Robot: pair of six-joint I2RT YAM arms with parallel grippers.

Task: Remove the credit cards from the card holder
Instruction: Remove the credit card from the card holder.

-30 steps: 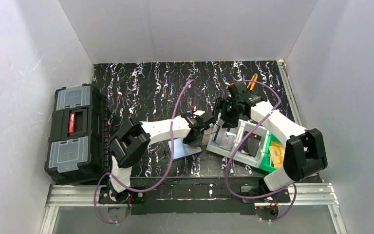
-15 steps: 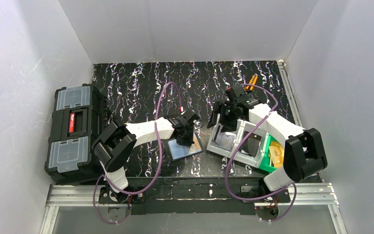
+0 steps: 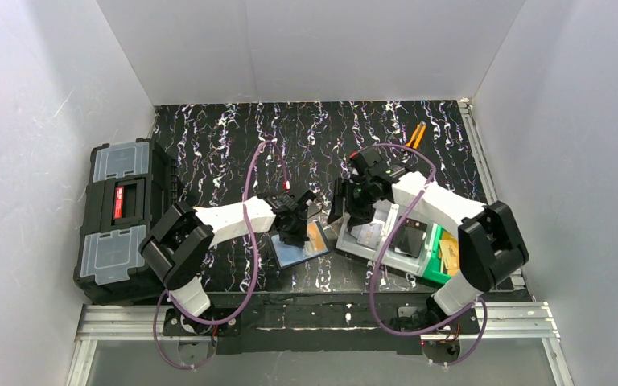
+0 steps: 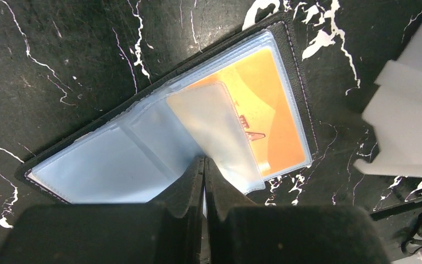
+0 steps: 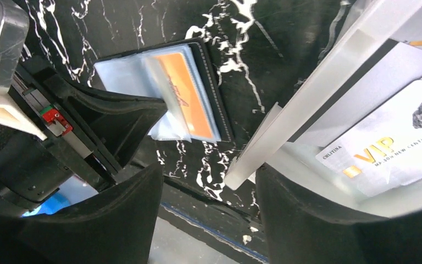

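Note:
The card holder point(image 4: 110, 165) lies open on the black marbled table, its blue-grey pockets up. In its right pocket sits an orange credit card point(image 4: 277, 124), half covered by a clear sleeve leaf point(image 4: 214, 126). My left gripper point(image 4: 204, 162) is shut, its tips at the lower edge of that leaf; whether it pinches the leaf I cannot tell. From above, the left gripper point(image 3: 294, 231) stands over the holder point(image 3: 294, 253). My right gripper point(image 5: 206, 220) hangs open just right of the holder point(image 5: 143, 77), above the grey bin's rim point(image 5: 307, 93). A silvery card point(image 5: 395, 148) lies in that bin.
The grey bin point(image 3: 352, 245) and a green bin point(image 3: 437, 272) sit right of the holder, the green one holding orange-tan cards point(image 3: 451, 256). A big black toolbox point(image 3: 121, 217) stands at the left edge. An orange-handled tool point(image 3: 416, 133) lies at the back right.
My left gripper shut and moved left over the open holder, and the orange card now shows. My right gripper swung left and toward the front, over the grey bin's rim.

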